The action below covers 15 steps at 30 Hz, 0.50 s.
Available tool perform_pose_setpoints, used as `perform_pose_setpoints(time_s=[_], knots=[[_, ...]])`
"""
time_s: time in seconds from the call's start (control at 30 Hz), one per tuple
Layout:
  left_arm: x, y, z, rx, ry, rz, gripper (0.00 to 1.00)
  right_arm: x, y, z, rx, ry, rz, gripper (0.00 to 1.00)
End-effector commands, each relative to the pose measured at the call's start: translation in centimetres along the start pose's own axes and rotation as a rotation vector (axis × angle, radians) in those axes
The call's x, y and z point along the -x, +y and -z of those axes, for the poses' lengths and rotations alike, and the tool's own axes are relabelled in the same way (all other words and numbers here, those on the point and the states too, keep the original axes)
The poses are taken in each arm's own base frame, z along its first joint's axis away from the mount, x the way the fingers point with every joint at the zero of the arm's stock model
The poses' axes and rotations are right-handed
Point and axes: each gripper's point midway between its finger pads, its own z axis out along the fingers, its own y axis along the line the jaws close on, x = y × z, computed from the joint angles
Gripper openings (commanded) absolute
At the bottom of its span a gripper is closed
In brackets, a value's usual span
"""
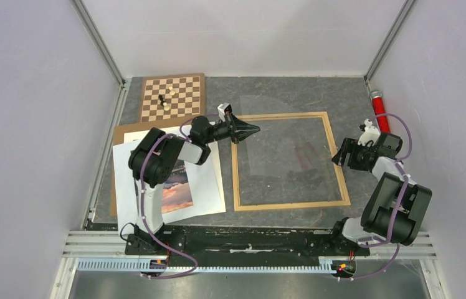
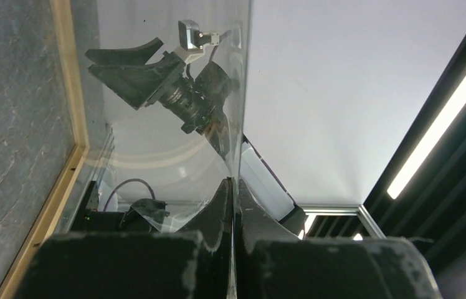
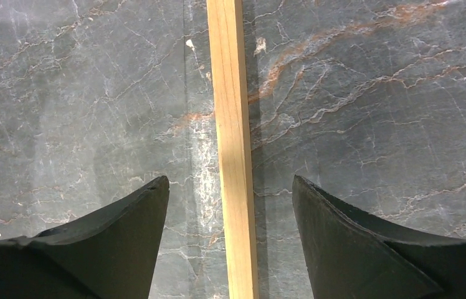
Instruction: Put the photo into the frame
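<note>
The left gripper (image 1: pixel 250 129) is pinched shut on the edge of a clear pane (image 2: pixel 156 149), by the top-left corner of the frame (image 1: pixel 290 204). The right gripper (image 3: pixel 229 184) hangs wide open, holding nothing, its fingers on either side of the frame's right rail. The photo (image 1: pixel 177 190) lies on white sheets (image 1: pixel 209 187) left of the frame, partly under the left arm
</note>
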Motion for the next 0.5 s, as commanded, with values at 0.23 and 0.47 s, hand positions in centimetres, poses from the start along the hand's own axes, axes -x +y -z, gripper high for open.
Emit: perform_pose_setpoints(time_s=[0.23, 0.47], knots=[[-2.1, -4.3, -1.9, -0.168, 0.069, -0.098, 0.02, 2.1, -0.2, 0.9, -0.006, -0.082, 0.031, 0.75], [-2.7, -6.3, -2.4, -0.214, 0.091, -0.122, 0.02, 2.0, -0.5, 1.3, -0.015, -0.092, 0.019, 0.75]])
